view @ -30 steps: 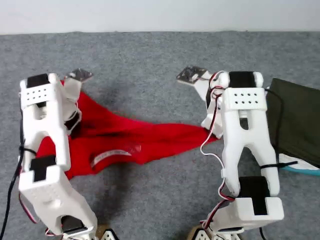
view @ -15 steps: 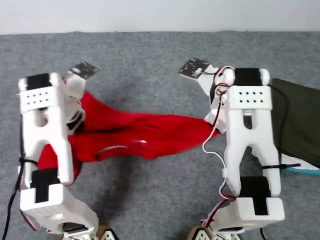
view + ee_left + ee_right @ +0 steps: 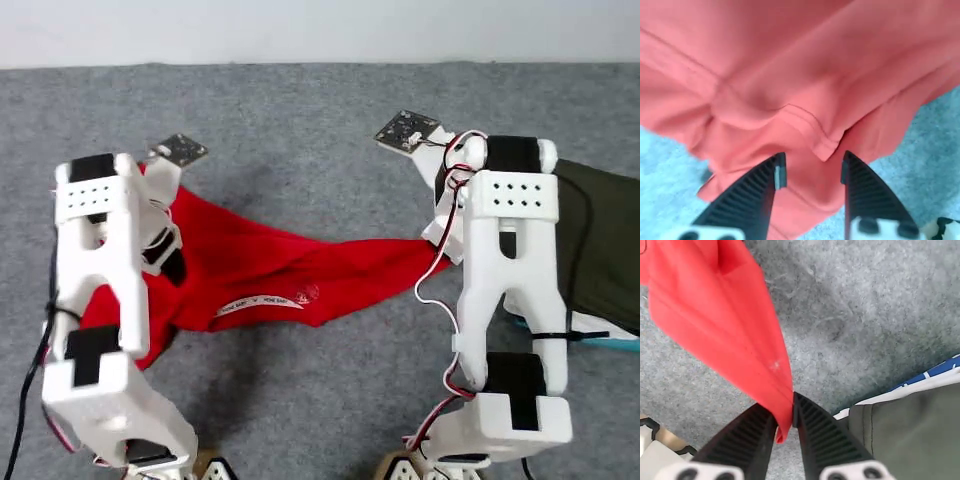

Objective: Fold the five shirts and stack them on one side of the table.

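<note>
Right wrist view: the right gripper [image 3: 786, 410] pinches the edge of the red shirt [image 3: 720, 310], beside 1 olive shirt [image 3: 910, 430]. The left gripper [image 3: 811, 167] gapes above red folds, and the grey table [image 3: 300, 110] spreads wide past both.

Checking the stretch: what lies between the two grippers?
The red shirt spans the grey table between left gripper and right gripper, whose jaws pinch its end; the high view shows it.

One red shirt [image 3: 270, 275], one dark green shirt [image 3: 600, 240], one white-and-teal garment [image 3: 588, 329], a left arm [image 3: 100, 260] and a right arm [image 3: 510, 270].
</note>
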### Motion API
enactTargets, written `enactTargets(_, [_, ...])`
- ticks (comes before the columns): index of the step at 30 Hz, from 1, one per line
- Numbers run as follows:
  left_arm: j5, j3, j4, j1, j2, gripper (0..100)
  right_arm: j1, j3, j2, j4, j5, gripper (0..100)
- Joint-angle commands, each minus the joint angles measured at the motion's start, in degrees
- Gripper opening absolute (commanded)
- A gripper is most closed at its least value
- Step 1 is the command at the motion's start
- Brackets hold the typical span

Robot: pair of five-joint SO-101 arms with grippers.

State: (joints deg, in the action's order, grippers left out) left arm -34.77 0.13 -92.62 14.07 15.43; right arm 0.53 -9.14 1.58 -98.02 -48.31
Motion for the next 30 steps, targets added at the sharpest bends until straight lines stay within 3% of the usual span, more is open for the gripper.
enactTargets(1, [-0.62, -0.57, 2.81, -0.97, 2.73, 19, -0.66, -2.55, -1.10, 0.31, -0.44, 1.0])
enactTargets(12, [-0.62, -0.57, 6.42, -1.05, 13.63, 18, -0.57, -2.55, 0.75, 0.57, -0.35, 1.0])
enactTargets(21, [3.34, -4.53, 7.82, -2.37, 16.26, 5, -0.66, -2.90, 0.31, 0.13, -0.44, 1.0])
enactTargets(30, [3.87, -22.02, -8.00, -2.46, 7.65, 1, 0.13, -2.90, -5.49, -0.48, -0.44, 1.0])
